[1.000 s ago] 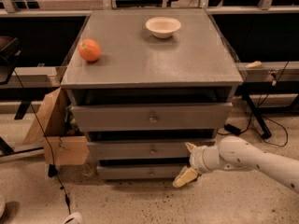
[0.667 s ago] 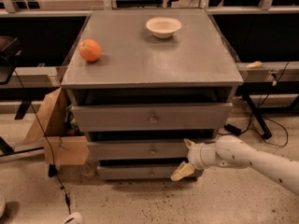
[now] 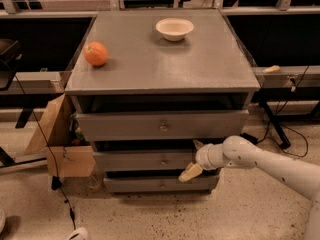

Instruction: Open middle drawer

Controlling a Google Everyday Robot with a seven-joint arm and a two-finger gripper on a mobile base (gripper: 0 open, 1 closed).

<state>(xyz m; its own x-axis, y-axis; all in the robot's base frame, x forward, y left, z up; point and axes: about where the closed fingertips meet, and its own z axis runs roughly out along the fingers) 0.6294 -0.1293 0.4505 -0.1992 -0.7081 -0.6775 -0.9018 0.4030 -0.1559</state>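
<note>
The white arm's gripper (image 3: 190,160) sits at the right part of the middle drawer (image 3: 145,160), which lies between the taller top drawer (image 3: 162,125) and the slim bottom one (image 3: 160,185), its tan fingers (image 3: 190,172) spread apart above and below that front, right of the small knob (image 3: 163,162).

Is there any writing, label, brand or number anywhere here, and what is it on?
None: no words, labels or numbers can be read anywhere.
The middle drawer, bowl, orange and cardboard box look plain.
The gripper, in front of the middle drawer's right end, shows no markings either.
</note>
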